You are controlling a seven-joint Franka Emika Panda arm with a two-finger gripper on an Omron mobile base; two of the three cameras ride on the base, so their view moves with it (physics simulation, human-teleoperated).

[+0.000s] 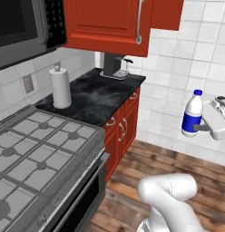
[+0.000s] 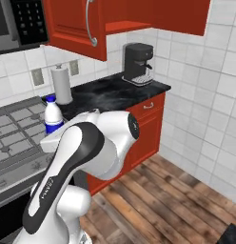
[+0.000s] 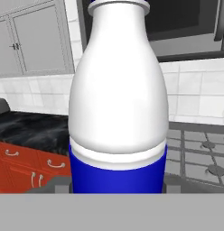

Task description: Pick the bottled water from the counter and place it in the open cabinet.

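One bottle: the bottled water (image 1: 193,114) is off the worktop, upright in mid-air, carried at about 3 o'clock in the left base view, out over the wood floor (image 1: 132,181) in front of the tiled wall (image 1: 178,68).
Tool: the tool (image 1: 199,129) is closed on the bottle's blue label band, one dark finger showing at the band's lower edge; it grips low, which looks meant to leave the cap and shoulder free and the bottle standing straight.
Hand view: the bottle's white body and blue band stand close before the camera, with the stove (image 3: 199,149) at 3 o'clock behind it.
Worktop: the black stone worktop (image 1: 98,97) now carries a paper towel roll (image 1: 60,87) at its 9 o'clock end and a coffee machine (image 1: 115,67) at the back, about 12 o'clock; the bottle is well apart from both.
Cabinet: the open cabinet (image 2: 139,14) hangs above the worktop, its door (image 1: 110,22) swung out with the long handle facing the arm; its inside is barely visible from here.
Stage: pick looks done, carrying is under way, placing not yet done.
Next, as I judge it: lift the bottle toward 11 o'clock, clear of the door's edge, and keep it upright so it can stand on the shelf.
Risk: the swung door sits between the bottle and the opening, so a straight path could clip it.
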